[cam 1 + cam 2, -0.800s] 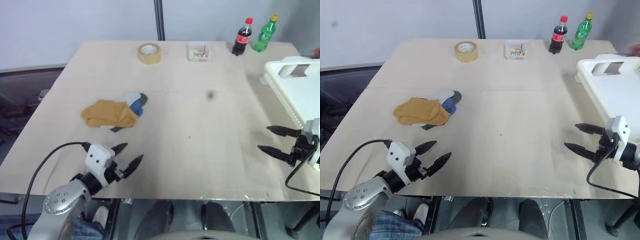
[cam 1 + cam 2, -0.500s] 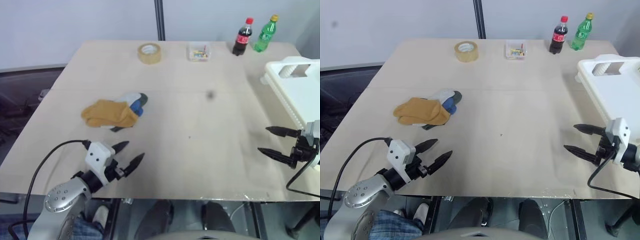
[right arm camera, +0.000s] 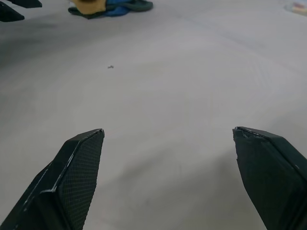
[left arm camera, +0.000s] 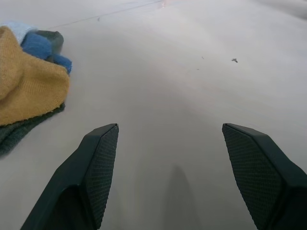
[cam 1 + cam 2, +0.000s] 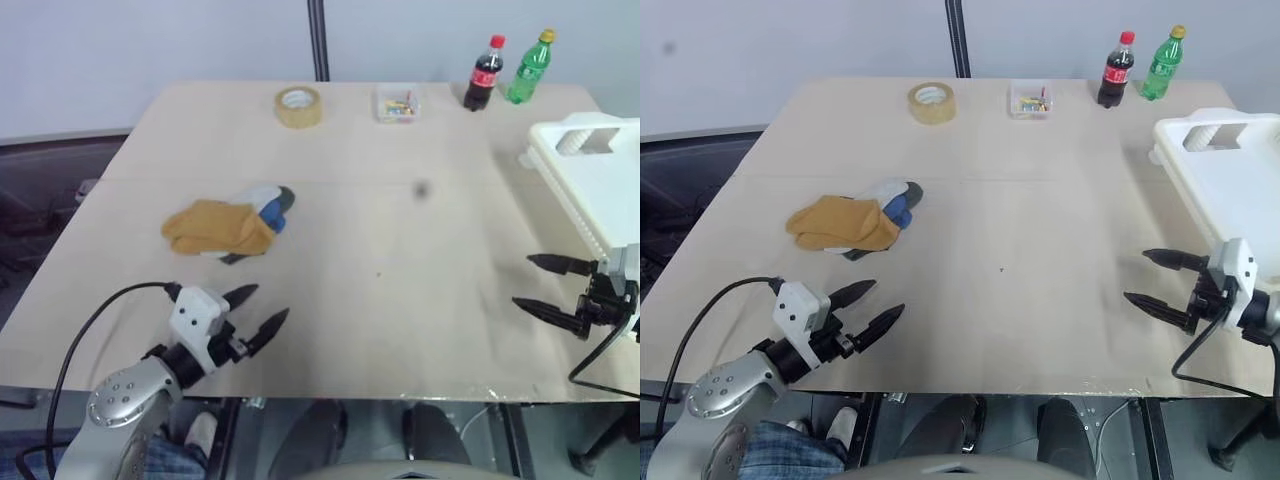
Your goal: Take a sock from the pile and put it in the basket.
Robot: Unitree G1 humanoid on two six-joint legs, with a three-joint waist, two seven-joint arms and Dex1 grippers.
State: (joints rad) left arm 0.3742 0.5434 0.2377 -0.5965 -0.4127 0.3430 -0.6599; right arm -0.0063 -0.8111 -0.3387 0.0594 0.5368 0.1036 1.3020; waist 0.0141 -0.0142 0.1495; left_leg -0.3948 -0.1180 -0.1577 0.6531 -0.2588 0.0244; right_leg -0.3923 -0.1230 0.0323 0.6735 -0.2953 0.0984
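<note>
The pile (image 5: 228, 223) of socks, mustard-yellow over blue and grey ones, lies on the left half of the table; its edge (image 4: 29, 86) shows in the left wrist view too. My left gripper (image 5: 263, 309) hovers open near the table's front edge, a short way in front of the pile, with nothing between its fingers. At the table's right edge stands the white basket (image 5: 600, 185). Just in front of it, my right gripper (image 5: 535, 284) is open and empty, pointing toward the table's middle.
At the table's (image 5: 400, 250) far edge stand a roll of tape (image 5: 299, 106), a small clear box of coloured bits (image 5: 398, 105), a cola bottle (image 5: 485, 73) and a green bottle (image 5: 527, 67). A black pole (image 5: 319, 40) rises behind the table.
The right gripper has drifted slightly toward the table's front edge. The left gripper and the pile have not moved.
</note>
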